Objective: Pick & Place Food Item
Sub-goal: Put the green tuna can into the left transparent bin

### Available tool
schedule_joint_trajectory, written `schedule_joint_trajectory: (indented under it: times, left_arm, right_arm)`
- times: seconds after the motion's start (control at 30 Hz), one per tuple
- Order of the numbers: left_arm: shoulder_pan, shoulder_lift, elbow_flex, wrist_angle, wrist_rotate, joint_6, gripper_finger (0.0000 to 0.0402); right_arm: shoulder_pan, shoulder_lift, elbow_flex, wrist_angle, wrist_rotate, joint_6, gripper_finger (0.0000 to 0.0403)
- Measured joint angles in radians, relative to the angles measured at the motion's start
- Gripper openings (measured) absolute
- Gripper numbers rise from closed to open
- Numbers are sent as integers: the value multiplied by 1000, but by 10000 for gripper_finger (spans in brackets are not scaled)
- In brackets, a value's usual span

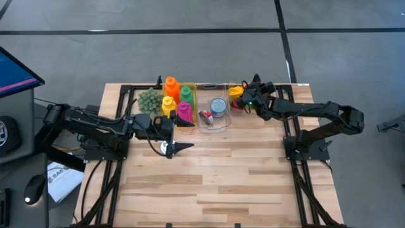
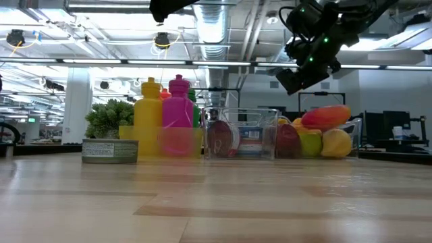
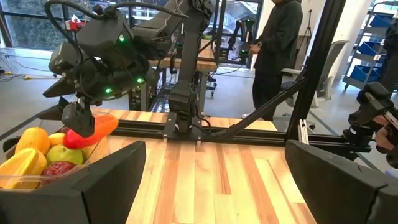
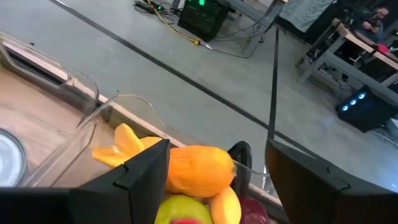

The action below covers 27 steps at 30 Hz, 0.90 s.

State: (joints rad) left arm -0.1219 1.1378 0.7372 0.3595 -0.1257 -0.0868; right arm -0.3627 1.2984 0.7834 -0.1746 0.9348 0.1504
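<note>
Orange and red on top of the heap: a long orange-red pepper-shaped toy food (image 3: pixel 92 129) lies across the pile of plastic fruit in the clear plastic fruit bin (image 4: pixel 93 121) at the far right of the row of containers. The right gripper (image 1: pixel 243 96) hovers directly above that pile, its dark fingers (image 4: pixel 146 168) spread to either side of the orange piece, and from the wrist view the jaws look parted with nothing clamped between them. In the left wrist view the gripper's tip sits just at the red end of the pepper, though whether it actually touches I cannot tell. Under the pepper we have a green apple-like fruit (image 2: pixel 310 143), a yellow lemon-shaped fruit (image 2: pixel 337 142) and a dark red fruit (image 2: pixel 287 140).

Over to the left arm: the left gripper (image 1: pixel 179 147) is held high over the pale wooden slatted table (image 1: pixel 221 183), near the front of the bins, fingers wide apart and empty.

Along the back, the middle clear bin (image 1: pixel 212 107) holds a silver round tin (image 1: pixel 218 106) and a small red can (image 1: pixel 205 116). Next to it, the yellow tray carries a pink plastic bottle (image 2: pixel 178 104), a yellow bottle (image 2: pixel 149 108), an orange bottle (image 1: pixel 171 85) and a green bottle (image 1: pixel 186 94), with a green leafy bunch (image 1: pixel 150 100) beside them. A person in dark clothing (image 3: pixel 280 43) stands beyond the table.
</note>
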Motion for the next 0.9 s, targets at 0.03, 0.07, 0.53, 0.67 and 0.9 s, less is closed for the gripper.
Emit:
schedule_joint_trajectory:
  times: [0.03, 0.07, 0.53, 0.67, 0.9]
  left_arm:
    - [0, 0, 0, 0, 0, 0, 374]
    - [0, 0, 0, 0, 0, 0, 374]
    - [-1, 0, 0, -2, 0, 0, 374]
    - [-1, 0, 0, -2, 0, 0, 374]
    - [-1, 0, 0, -19, 0, 46, 345]
  right_arm:
    - [4, 0, 0, 3, 0, -1, 260]
    - [10, -3, 0, 3, 0, -1, 260]
    - [254, -18, 2, 136, -80, -256, 260]
    - [336, -18, 2, 189, -77, -256, 260]
    - [450, -18, 2, 267, -78, -297, 200]
